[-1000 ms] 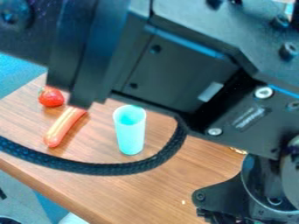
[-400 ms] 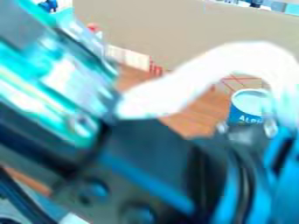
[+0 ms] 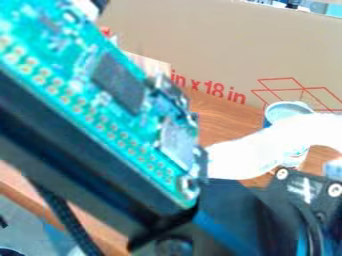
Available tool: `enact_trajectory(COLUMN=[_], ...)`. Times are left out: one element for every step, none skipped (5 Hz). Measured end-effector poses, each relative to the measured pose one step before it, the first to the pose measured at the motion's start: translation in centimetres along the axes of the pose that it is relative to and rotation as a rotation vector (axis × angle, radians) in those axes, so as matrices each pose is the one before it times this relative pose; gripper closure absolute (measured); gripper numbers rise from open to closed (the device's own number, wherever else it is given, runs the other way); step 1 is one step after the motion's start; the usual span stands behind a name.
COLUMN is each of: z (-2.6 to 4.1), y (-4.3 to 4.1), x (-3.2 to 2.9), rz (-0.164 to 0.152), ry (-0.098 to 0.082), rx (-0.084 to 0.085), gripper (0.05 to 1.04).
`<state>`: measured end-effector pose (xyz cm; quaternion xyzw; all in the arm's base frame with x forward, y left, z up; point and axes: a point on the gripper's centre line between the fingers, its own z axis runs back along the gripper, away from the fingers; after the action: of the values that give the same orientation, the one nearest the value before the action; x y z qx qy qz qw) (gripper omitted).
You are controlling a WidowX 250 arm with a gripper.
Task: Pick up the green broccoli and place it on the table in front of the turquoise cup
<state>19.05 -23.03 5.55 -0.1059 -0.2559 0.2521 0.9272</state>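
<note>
Swung down and rightward since the earlier frame, with black arm [image 3: 73, 147] and green circuit board [image 3: 93, 107] nearest, cannot tell claw spread from claw pressed together, then white band [image 3: 247, 157] partly hiding can [image 3: 284, 110] on table [image 3: 220, 122], before cardboard box [image 3: 207, 45].

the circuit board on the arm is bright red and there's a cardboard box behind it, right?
Not quite: the circuit board is green, not red, as the camera view shows. The cardboard box is indeed behind it.
</note>
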Motion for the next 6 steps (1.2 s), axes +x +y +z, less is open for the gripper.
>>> enact_trajectory(z=[-0.856, -0.397, -0.423, -0.389, -0.703, -0.336], y=[0.177, 0.016, -0.009, -0.025, -0.066, -0.022], x=[0.292, 0.188, 0.097, -0.002, -0.124, 0.045], rz=[0.0161, 0.0174, 0.0385, 0.0218, 0.0076, 0.0143], ry=[0.0103, -0.0026, 0.0078, -0.0031, 0.0114, 0.0088], rx=[0.0073, 0.0018, -0.0041, -0.0017, 0.0040, 0.0201], gripper=[0.082, 0.082, 0.082, 0.082, 0.082, 0.082])
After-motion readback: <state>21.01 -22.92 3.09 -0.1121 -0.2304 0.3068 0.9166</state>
